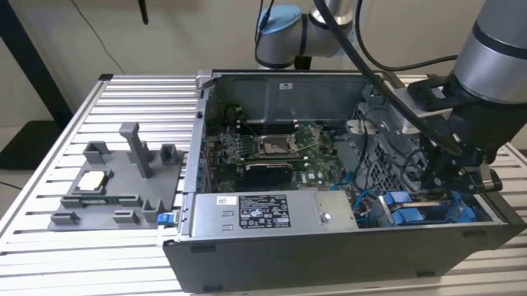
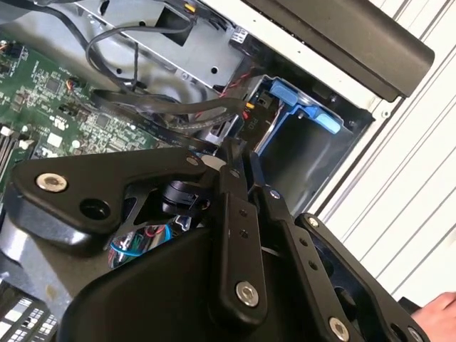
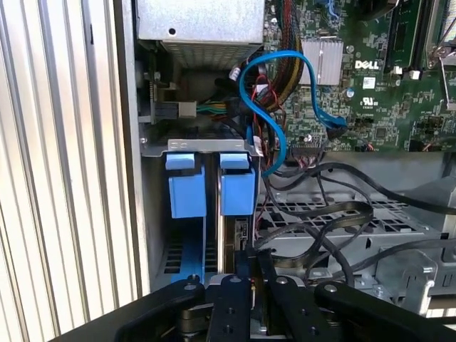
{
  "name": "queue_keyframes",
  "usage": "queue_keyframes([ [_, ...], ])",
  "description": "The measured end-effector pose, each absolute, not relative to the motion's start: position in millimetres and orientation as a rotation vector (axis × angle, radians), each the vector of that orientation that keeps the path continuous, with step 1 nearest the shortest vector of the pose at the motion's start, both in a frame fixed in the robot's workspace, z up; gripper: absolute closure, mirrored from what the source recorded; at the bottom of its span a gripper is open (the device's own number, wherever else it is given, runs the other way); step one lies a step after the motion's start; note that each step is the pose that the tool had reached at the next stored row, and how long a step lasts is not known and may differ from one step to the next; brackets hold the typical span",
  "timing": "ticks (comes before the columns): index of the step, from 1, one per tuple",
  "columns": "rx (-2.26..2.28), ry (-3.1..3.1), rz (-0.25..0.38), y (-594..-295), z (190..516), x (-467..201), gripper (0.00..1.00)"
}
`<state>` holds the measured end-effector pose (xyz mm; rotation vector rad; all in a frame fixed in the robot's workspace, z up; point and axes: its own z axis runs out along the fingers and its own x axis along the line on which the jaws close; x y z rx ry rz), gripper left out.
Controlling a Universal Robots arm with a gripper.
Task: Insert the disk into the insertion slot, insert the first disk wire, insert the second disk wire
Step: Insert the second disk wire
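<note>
The computer case (image 1: pixel 329 253) lies open on the slatted table. The disk (image 3: pixel 231 235) sits edge-on in the insertion slot (image 3: pixel 153 235), its blue carrier (image 3: pixel 237 189) beside a second blue carrier (image 3: pixel 187 187). In the exterior view these carriers (image 1: pixel 411 213) are in the case's near right corner. My gripper (image 1: pixel 440 192) reaches down into that corner. In both wrist views its black fingers (image 3: pixel 246 265) are pinched together at the disk's end, my gripper (image 2: pixel 239 153) (image 3: pixel 255 256) shut on the end of a black disk wire (image 3: pixel 320 217) that loops away over the perforated bay (image 2: pixel 313 157).
A silver power-supply box (image 1: pixel 272 213) fills the case's near side, the green motherboard (image 1: pixel 280 154) lies behind it. A blue cable (image 3: pixel 278 92) and more black wires (image 2: pixel 142 100) hang close by. A grey fixture tray (image 1: pixel 115 185) stands at the exterior view's left. A hand (image 2: pixel 436 308) shows at the table edge.
</note>
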<state>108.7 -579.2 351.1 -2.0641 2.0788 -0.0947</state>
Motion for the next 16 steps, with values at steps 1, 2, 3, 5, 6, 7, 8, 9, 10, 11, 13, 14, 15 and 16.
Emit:
queue_keyframes([
  [1, -2.064, 2.079, -0.095, -579.2, 351.1, 108.7, 0.84],
  [2, -2.064, 2.079, -0.095, -579.2, 350.8, 108.7, 0.84],
  [3, -2.064, 2.079, -0.094, -579.3, 350.3, 108.7, 0.84],
  [5, -2.064, 2.079, -0.094, -579.6, 349.2, 108.9, 0.84],
  [6, -2.064, 2.079, -0.095, -579.8, 348.7, 109.2, 0.84],
  [7, -2.064, 2.079, -0.095, -580.1, 348.0, 109.5, 0.84],
  [8, -2.064, 2.079, -0.095, -580.4, 347.5, 109.9, 0.84],
  [9, -2.064, 2.079, -0.095, -580.6, 346.8, 110.2, 0.84],
  [10, -2.064, 2.079, -0.094, -580.7, 346.2, 110.3, 0.84],
  [11, -2.064, 2.079, -0.094, -580.8, 345.7, 110.4, 0.84],
  [13, -2.064, 2.079, -0.095, -580.8, 344.5, 110.6, 0.84],
  [14, -2.064, 2.079, -0.095, -580.9, 344.0, 110.6, 0.84],
  [15, -2.064, 2.079, -0.095, -580.9, 343.5, 110.7, 0.84],
  [16, -2.064, 2.079, -0.095, -580.9, 343.0, 110.7, 0.84],
])
